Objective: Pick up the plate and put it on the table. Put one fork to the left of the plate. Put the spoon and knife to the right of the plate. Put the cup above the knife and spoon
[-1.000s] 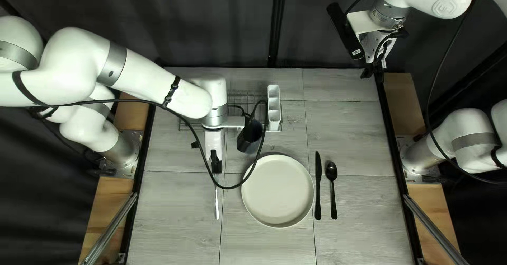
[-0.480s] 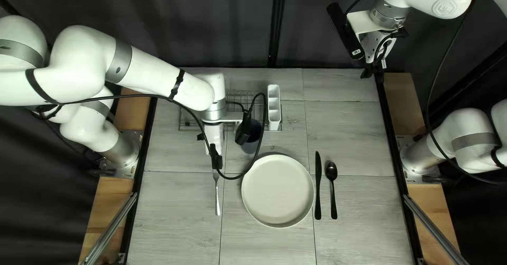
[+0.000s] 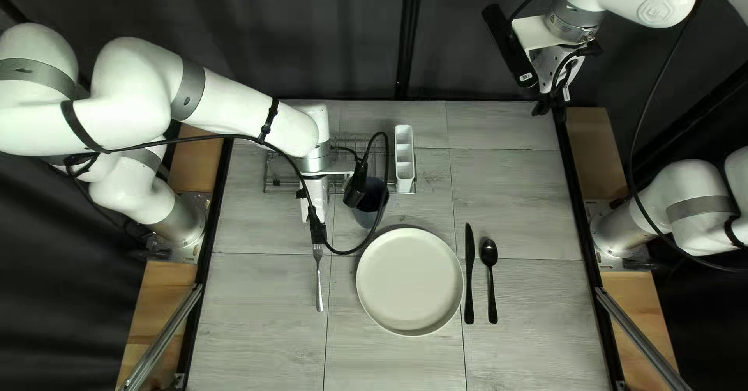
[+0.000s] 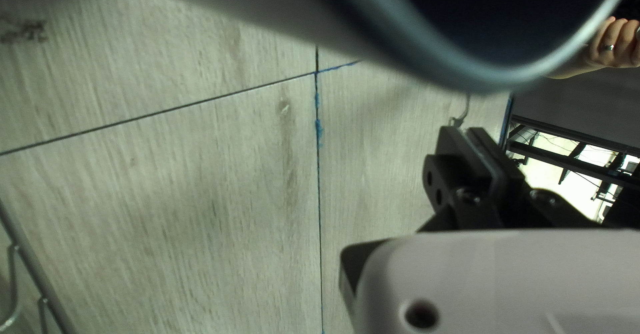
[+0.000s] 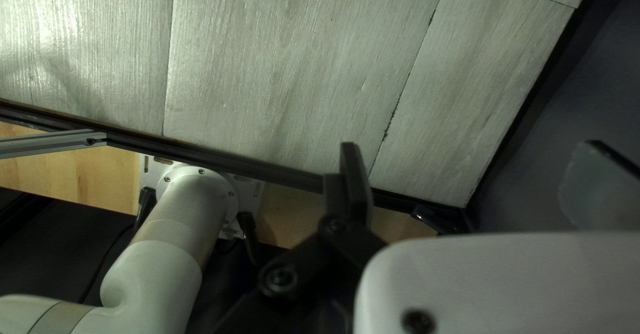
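Fork (image 3: 319, 286), at the plate's left, clamped between the left gripper's (image 4: 467, 134) fingers, which are nearly together; fork and gripper have shifted slightly toward the far edge within the last second. Judged meaning: its placement is being adjusted, and release remains. Plate (image 3: 410, 282), knife (image 3: 469, 274) and spoon (image 3: 488, 257) are unmoved and laid as required. Cup (image 3: 371, 208), beyond the plate, has yet to go above the knife and spoon. Right gripper (image 3: 550, 112), raised near the far edge, fingers apart and holding nothing. Only the left wrist view shows a person's hand (image 4: 617, 41); only the top left view shows the whole setting
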